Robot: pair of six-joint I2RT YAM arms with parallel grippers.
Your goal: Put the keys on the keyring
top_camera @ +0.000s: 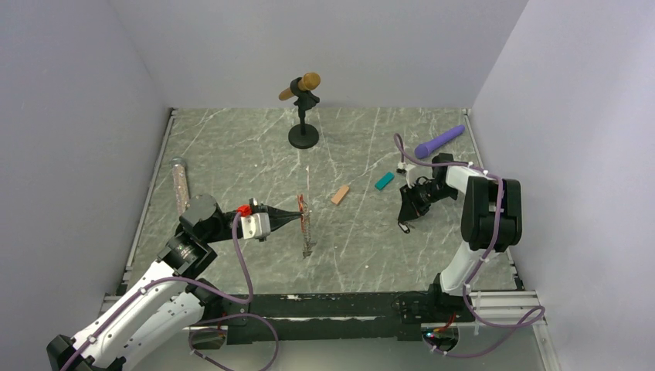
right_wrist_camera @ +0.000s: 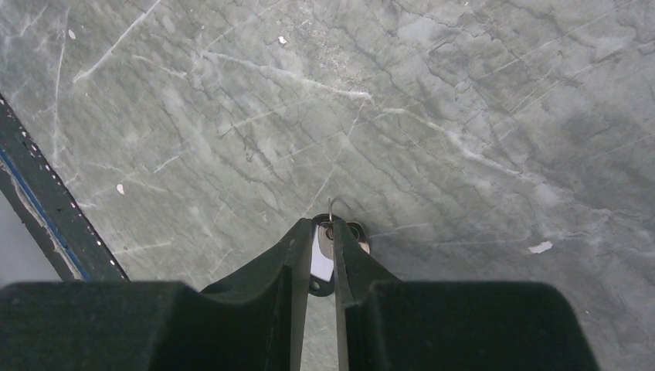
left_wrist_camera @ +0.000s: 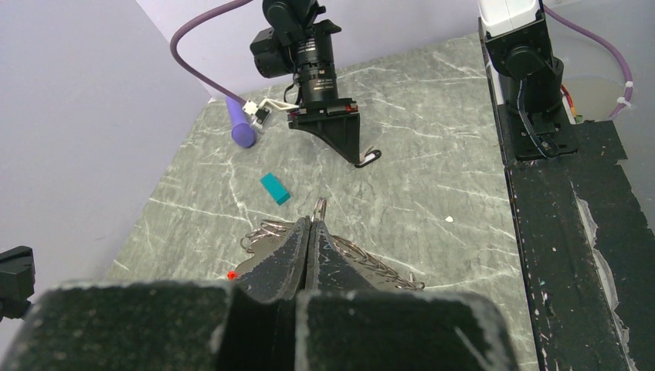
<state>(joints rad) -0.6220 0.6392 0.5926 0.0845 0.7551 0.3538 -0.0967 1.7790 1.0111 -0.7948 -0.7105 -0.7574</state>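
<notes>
Here, your left claw (top_camera: 300, 219) was clamped shut on the keyring (top_camera: 307, 236), while your right claw (top_camera: 405, 222), well apart, was closing on a tiny key (right_wrist_camera: 322, 260).

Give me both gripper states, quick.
Left gripper: closed, holding the keyring.
Right gripper: slightly open, closing on one key.
</notes>
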